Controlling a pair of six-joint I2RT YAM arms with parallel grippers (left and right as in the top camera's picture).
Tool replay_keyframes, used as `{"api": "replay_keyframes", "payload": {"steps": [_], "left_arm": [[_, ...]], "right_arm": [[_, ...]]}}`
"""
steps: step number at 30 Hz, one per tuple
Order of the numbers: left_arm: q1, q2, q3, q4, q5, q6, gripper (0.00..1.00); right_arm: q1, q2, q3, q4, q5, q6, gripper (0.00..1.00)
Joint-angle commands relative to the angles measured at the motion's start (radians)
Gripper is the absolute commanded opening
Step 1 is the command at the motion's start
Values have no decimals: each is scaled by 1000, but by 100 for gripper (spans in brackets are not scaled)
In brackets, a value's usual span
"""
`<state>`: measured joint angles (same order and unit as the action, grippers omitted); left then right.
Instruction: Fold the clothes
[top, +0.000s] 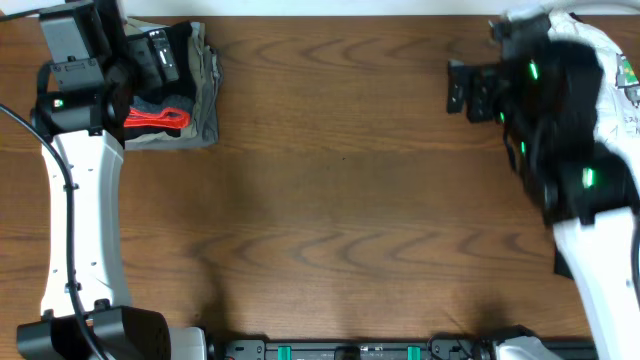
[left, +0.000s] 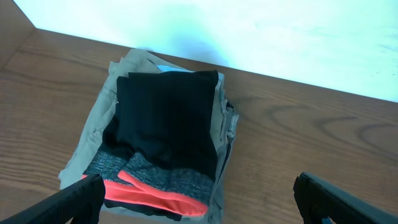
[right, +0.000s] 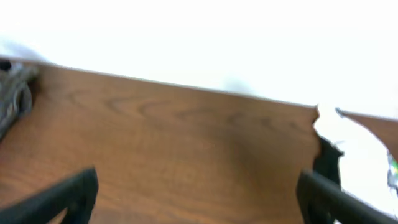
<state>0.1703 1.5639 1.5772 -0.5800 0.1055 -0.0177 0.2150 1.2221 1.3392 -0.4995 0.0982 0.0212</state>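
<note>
The clothes, black leggings folded into a small bundle with a red-and-grey waistband, lie on top of folded khaki trousers at the table's far left. My left gripper is open and empty, its fingers high above the bundle; the overhead view shows it above the pile. My right gripper is open and empty over bare wood; the overhead view shows it at the far right.
A white printed T-shirt lies at the table's far right edge, mostly under my right arm. The brown wooden table runs between the two arms. The khaki trousers also show at the left edge of the right wrist view.
</note>
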Motion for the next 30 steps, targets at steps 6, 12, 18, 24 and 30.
{"api": "replay_keyframes", "payload": {"steps": [6, 12, 18, 24, 30], "left_arm": [[3, -2, 3, -3, 6, 18, 98], [3, -2, 3, -3, 6, 18, 98], [3, -2, 3, -3, 6, 18, 98], [3, -2, 3, -3, 6, 18, 98], [3, -2, 3, -3, 6, 18, 98]], "right_arm": [[-34, -374, -599, 440, 33, -12, 99], [-57, -595, -993, 675, 9, -11, 99], [-71, -728, -1200, 779, -58, -11, 99], [-119, -826, -1288, 772, -125, -11, 99], [-175, -928, -1334, 684, -188, -8, 99]]}}
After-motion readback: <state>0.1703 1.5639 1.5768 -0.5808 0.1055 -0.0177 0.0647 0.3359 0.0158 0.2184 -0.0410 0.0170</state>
